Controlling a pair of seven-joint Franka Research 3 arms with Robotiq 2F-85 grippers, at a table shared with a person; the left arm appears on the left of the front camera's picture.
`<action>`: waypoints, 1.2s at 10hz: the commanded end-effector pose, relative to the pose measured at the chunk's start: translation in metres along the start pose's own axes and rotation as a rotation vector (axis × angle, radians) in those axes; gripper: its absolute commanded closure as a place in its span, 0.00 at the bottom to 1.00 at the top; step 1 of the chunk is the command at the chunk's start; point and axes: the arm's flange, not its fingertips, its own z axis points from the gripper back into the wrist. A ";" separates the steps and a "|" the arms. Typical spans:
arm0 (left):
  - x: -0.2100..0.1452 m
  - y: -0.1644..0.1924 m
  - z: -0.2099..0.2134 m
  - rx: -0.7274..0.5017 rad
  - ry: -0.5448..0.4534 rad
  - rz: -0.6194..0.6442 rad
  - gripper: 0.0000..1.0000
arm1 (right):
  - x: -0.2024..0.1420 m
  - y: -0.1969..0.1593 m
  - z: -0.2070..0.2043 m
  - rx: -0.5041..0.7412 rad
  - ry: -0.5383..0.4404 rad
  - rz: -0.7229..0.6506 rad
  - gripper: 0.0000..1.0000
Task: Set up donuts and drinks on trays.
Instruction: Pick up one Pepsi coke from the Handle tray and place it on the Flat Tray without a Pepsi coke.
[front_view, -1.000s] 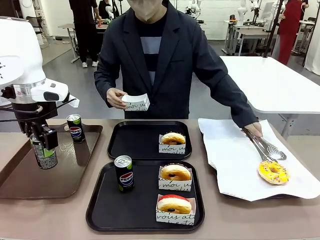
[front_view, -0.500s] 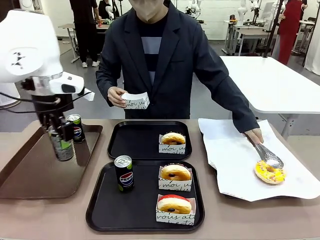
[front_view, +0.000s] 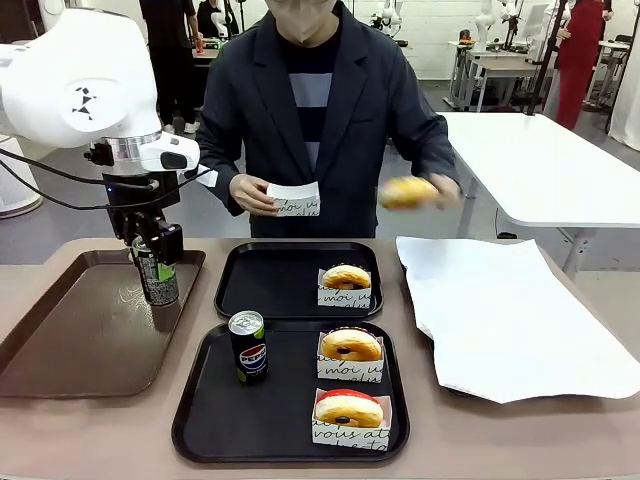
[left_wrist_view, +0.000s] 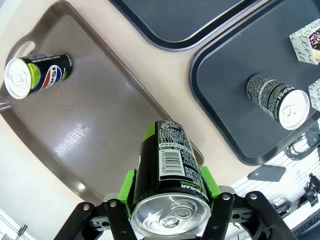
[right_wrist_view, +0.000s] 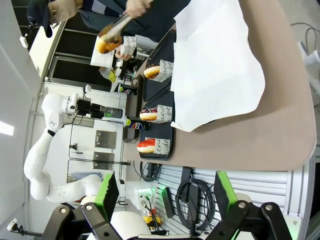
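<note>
One can (left_wrist_view: 167, 172) clamped in left tool (left_wrist_view: 169, 200); right tool (right_wrist_view: 165, 192) wide; carried donut (front_view: 408, 192) blurred.

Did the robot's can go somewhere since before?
Yes. The left gripper has lifted the can and carried it rightward, from over the middle of the brown tray toward that tray's right edge, nearer the black trays.

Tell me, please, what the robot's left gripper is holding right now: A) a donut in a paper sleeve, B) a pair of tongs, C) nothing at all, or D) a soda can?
D: the left gripper has its green pads clamped on either side of a black soda can, held above the brown tray.
</note>
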 end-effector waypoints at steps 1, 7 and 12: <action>-0.006 0.000 0.004 0.005 -0.009 -0.013 0.41 | -0.007 0.000 0.007 0.020 -0.016 0.013 0.00; -0.006 0.000 0.004 0.005 -0.009 -0.013 0.41 | -0.007 0.000 0.007 0.020 -0.016 0.013 0.00; 0.020 0.006 0.012 -0.025 -0.039 -0.047 0.41 | -0.007 0.000 0.007 0.020 -0.016 0.013 0.00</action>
